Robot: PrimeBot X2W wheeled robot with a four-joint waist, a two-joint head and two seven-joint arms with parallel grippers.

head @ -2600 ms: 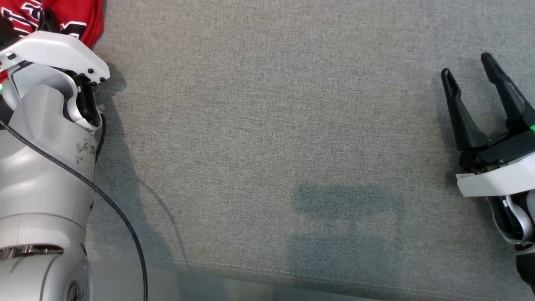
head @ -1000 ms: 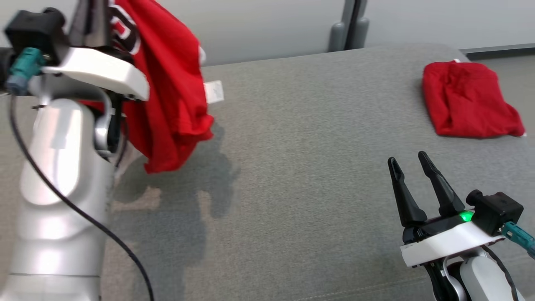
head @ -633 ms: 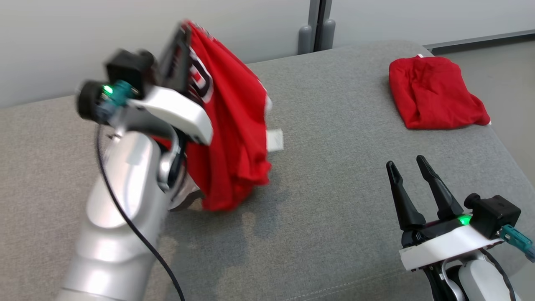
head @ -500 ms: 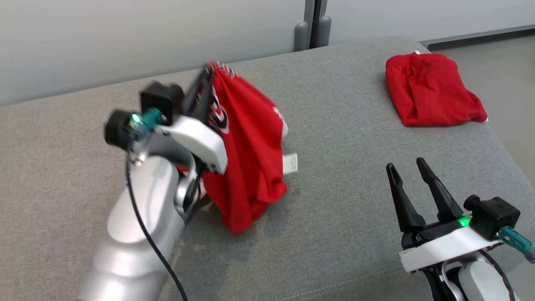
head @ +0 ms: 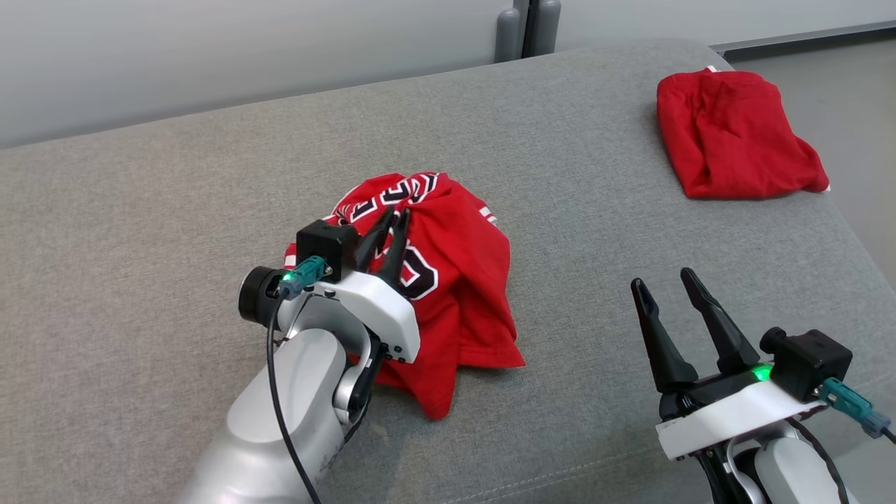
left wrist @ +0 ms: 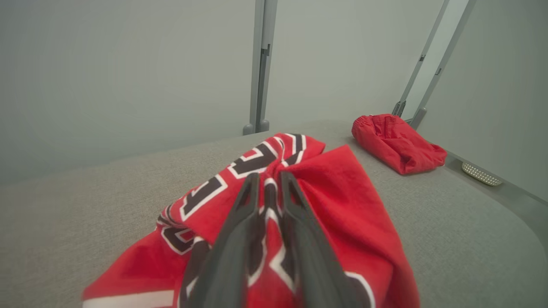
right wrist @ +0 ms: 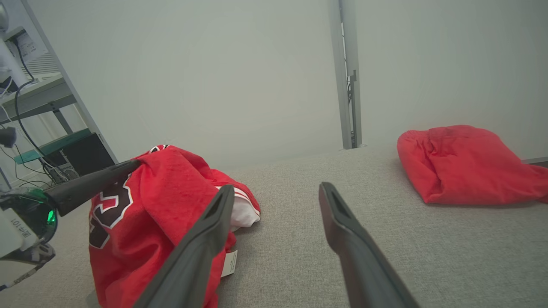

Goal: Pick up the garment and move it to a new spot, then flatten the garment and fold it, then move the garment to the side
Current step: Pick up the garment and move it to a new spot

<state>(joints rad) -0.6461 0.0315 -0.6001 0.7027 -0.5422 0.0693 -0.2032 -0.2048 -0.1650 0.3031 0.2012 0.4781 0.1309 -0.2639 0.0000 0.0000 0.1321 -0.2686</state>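
Head view: the jersey (head: 462,294) lies crumpled mid-frame on the couch (head: 560,210). The left gripper (head: 395,215) is on it, jaws narrow. The right gripper (head: 662,278), lower right, is wide and holds nothing.
Left wrist view: cloth shows through the slit between the fingers (left wrist: 239,239); whether they grip it I cannot tell.
Right wrist view: the jersey (right wrist: 162,192) is at the left.

A folded red garment (head: 738,136) lies at two o'clock on the grey upholstered cushion (head: 175,182), near its corner. A grey post (head: 507,31) stands at twelve o'clock against the pale wall (head: 245,56).
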